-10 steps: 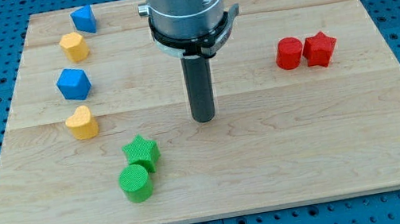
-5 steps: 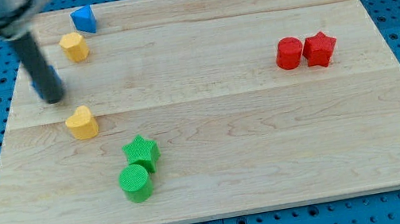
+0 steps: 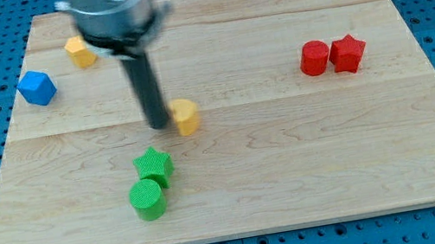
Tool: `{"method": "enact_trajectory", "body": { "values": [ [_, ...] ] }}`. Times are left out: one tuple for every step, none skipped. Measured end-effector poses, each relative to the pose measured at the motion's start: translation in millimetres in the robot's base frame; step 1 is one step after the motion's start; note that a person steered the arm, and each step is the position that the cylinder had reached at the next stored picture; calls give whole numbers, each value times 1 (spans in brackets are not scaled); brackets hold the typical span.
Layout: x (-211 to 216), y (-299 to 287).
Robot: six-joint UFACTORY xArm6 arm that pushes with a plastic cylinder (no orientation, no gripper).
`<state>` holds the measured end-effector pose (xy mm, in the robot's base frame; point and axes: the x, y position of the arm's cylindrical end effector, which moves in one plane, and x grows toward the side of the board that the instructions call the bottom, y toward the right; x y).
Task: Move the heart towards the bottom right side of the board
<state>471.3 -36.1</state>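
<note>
My tip (image 3: pixel 157 124): it is the bottom end of a dark rod. It has nothing that opens or shuts, so it holds nothing. It sits right by the left side of the yellow heart. It looks like it is touching it, but the picture is blurry there.
Yellow heart (image 3: pixel 186 115): this is the block I have to move. It is near the middle of the wooden board (image 3: pixel 295 171), a bit to the view's left. It is far from the bottom right corner.
Green star (image 3: pixel 154 165): below the heart, a little to the view's left. It touches the green cylinder (image 3: pixel 147 199) just under it.
Red cylinder (image 3: pixel 314 57) and red star (image 3: pixel 348 53): side by side and touching, on the view's right.
Blue block (image 3: pixel 36 88): near the left edge of the board, well away from my tip.
Yellow block (image 3: pixel 80 51): near the top left. Its shape is hard to make out.
</note>
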Motion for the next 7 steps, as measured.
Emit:
{"method": "enact_trajectory", "body": {
  "values": [
    [17, 81],
    [-14, 56],
    [-14, 108],
    [-40, 94],
    [-51, 98],
    [10, 136],
    [33, 170]
  ]
}}
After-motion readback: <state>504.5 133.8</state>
